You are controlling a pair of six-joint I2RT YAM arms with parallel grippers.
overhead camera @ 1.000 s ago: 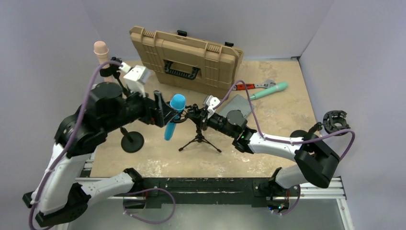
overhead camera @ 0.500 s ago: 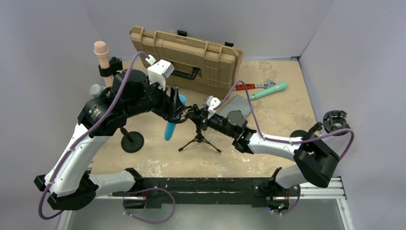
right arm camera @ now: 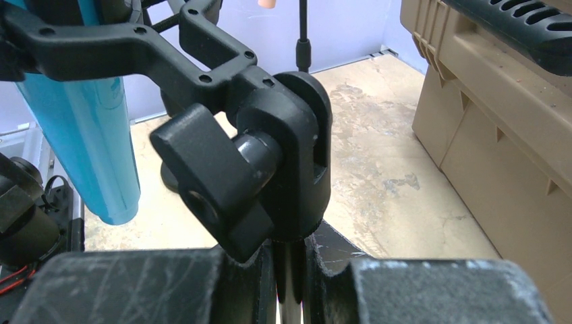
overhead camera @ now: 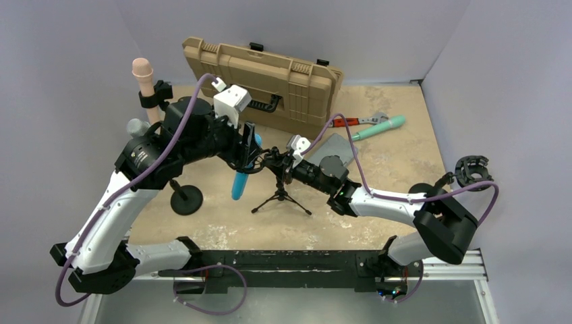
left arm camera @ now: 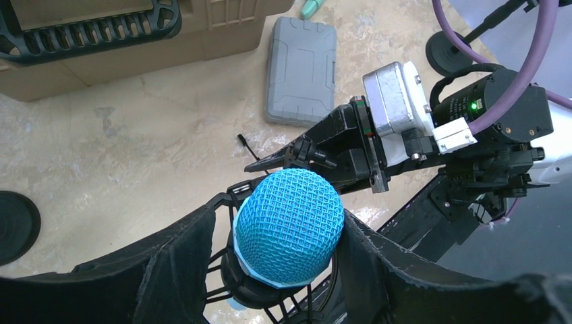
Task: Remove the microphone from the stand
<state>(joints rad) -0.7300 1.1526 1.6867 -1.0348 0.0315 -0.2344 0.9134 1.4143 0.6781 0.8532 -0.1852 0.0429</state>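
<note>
Since 1 s ago, L arm has shifted slightly sideways and down. The left tool (left arm camera: 287,253) now straddles the microphone (left arm camera: 289,226) head; clamp cannot be told. Mic still seated in stand (overhead camera: 281,196) clip above counter (overhead camera: 405,158). Right tool (right arm camera: 287,273) clenched on stand stem. Extraction pending. No legible markings.

Mic (overhead camera: 241,181): blue body, blue mesh head; tilted, head up; seated in the clip; in front of tan case (overhead camera: 270,84), near.
Stand (overhead camera: 281,196): blk mini tripod, upright, legs spread; also in front of case.
</note>
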